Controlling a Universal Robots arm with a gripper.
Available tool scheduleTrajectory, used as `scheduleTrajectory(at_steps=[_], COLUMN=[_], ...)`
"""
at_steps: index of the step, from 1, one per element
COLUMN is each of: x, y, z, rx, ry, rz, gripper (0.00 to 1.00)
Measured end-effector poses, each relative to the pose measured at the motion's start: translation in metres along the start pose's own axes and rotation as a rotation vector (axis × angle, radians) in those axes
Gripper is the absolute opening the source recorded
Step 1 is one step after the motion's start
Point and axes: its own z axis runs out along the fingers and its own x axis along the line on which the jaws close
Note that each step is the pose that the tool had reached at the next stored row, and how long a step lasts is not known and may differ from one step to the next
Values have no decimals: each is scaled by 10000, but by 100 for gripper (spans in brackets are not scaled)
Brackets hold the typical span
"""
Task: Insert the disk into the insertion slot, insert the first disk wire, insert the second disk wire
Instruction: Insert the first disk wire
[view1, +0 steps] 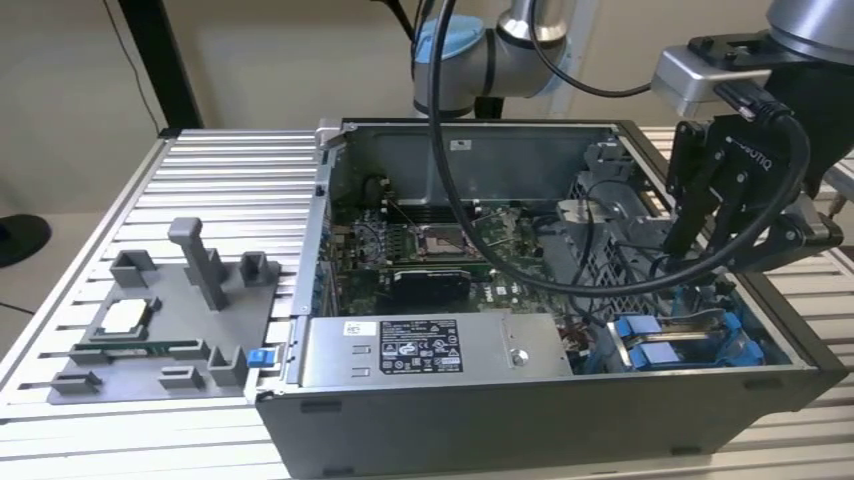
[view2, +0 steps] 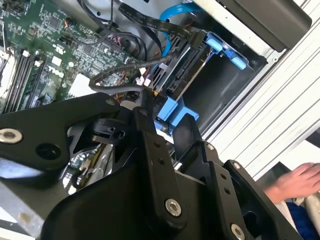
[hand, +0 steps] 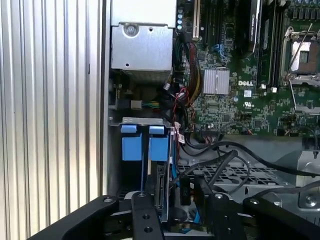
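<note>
Slatted aluminium table (view1: 227, 180) carries an open computer case (view1: 534, 425). Reference item: the grey power-supply box (view1: 414, 350), seated against the case's near wall in the exterior view.

To the exterior view's left of the box, outside the case, a grey fixture plate (view1: 180, 330) lies flat on the table with small parts on it. Behind the box, the green motherboard (view1: 400, 250) lies on the case floor. To the exterior view's right of the box stands the perforated grey cage (view1: 601, 250).

Further to that side of the box lies the insertion slot (view2: 227, 92), in the case corner just beyond the box's end. The disk (view2: 186, 70) stands on edge inside this slot, with blue carrier tabs at both ends. The gripper (view2: 167, 119) hangs above the slot. Its two black fingers (view2: 145, 135) stand apart with nothing seen clamped between them. In both wrist views they straddle the line of the disk without evident contact.

A black cable (view2: 155, 22) and a blue cable (view2: 175, 12) run toward the disk's connector edge; whether either is plugged cannot be determined. A person's hand (view2: 295, 182) shows outside the case, well apart from the box
</note>
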Motion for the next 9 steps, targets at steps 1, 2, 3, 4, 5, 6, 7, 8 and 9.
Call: scheduleTrajectory(at_steps=[1,2,3,4,5,6,7,8,9], x=[0,0,-2,-3,-4,-5,-6,-8,-10], y=[1,2,6,10,13,18,25,35,45], z=[2,2,3,3,5,6,5,5,6], rx=[40,55,56,57,57,58,58,59,61], ry=[-5,-7,-10,-11,-14,-16,-21,-40,-75], rz=[0,-1,-1,-1,-1,-1,-1,2,8], gripper=[100,100,100,100,100,100,100,100,100])
